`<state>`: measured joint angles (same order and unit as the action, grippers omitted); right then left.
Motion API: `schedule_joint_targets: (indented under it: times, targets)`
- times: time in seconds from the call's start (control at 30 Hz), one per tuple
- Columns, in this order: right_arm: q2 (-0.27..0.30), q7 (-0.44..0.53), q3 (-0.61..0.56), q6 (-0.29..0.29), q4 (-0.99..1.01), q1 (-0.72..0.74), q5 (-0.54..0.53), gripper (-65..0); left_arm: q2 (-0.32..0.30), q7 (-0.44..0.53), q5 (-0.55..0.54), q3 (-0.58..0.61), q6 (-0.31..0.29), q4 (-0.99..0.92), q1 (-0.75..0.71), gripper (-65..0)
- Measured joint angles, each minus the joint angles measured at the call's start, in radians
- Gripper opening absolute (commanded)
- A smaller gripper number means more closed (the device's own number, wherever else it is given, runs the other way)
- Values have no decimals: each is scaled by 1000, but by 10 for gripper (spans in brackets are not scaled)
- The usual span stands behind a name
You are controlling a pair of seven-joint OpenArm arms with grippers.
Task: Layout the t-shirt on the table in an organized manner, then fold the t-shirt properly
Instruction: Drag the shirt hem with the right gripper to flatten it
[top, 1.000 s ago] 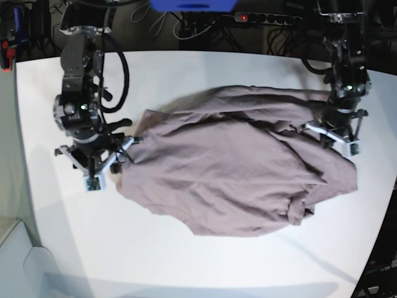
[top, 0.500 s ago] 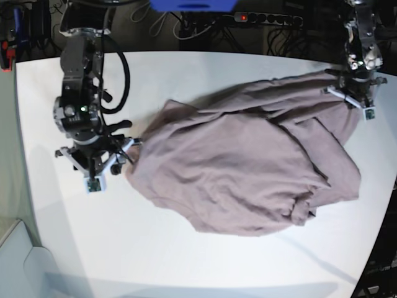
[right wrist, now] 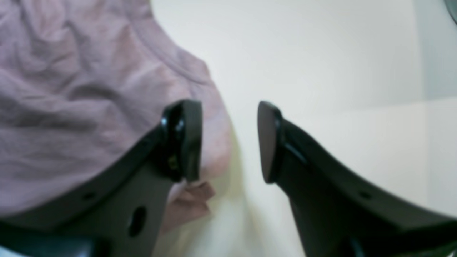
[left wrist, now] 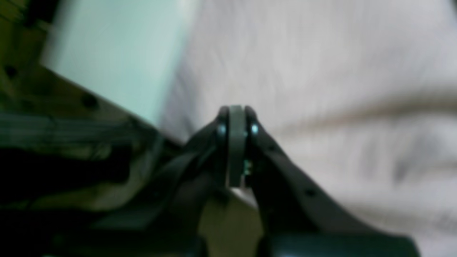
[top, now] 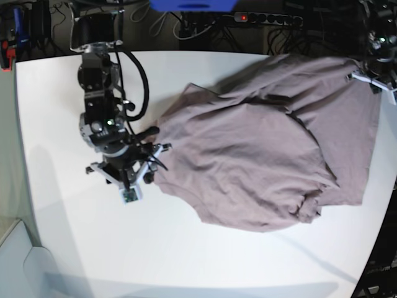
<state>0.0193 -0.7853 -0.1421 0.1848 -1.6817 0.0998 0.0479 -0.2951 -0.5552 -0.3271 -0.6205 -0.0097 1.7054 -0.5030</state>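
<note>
We note the t-shirt (top: 260,167) as soft matt cloth, mauve-pink, finely creased, with a stitched hem. The counter (top: 74,236) reads smooth, matt white. The right claw (right wrist: 228,142) looks like dark moulded plastic with a slight sheen; its fingers (right wrist: 185,139) are smooth.

Lay rumpled and spread wide, the dusty pink t-shirt (top: 260,167), across the middle and right of the base frame. Pulled up at its upper right corner, with a bunched fold at lower right. Sat under it, the smooth white table (top: 74,248), bare at left.
</note>
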Motion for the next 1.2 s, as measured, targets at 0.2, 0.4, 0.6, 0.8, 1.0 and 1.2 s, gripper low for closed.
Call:
schedule_joint_targets:
  times: [0.2, 0.4, 0.6, 0.8, 1.0, 1.2]
  targets:
    - [-41, 89, -108, 0, 188, 93, -6, -389, 13, -10, -42, 32, 1, -50, 143, -645]
    - [-60, 227, -140, 1, 508, 240, -4, -389, 26, -2, -38, 61, -1, -253, 305, -645]
    - [-69, 309, -136, 0, 790, 380, -3, -389, -18, 56, -55, 56, -13, -464, 367, -645]
    - [15, 417, -136, 1, 872, 387, -21, -390, -52, 77, -58, 48, -14, -510, 369, -645]
    - [122, 448, 10, 13, 895, 388, -28, -390, -58, 67, -60, 48, -13, -506, 364, -645]
    - [178, 406, 181, 28, 886, 370, -31, -390, -39, 70, -60, 48, -13, -500, 365, -645]
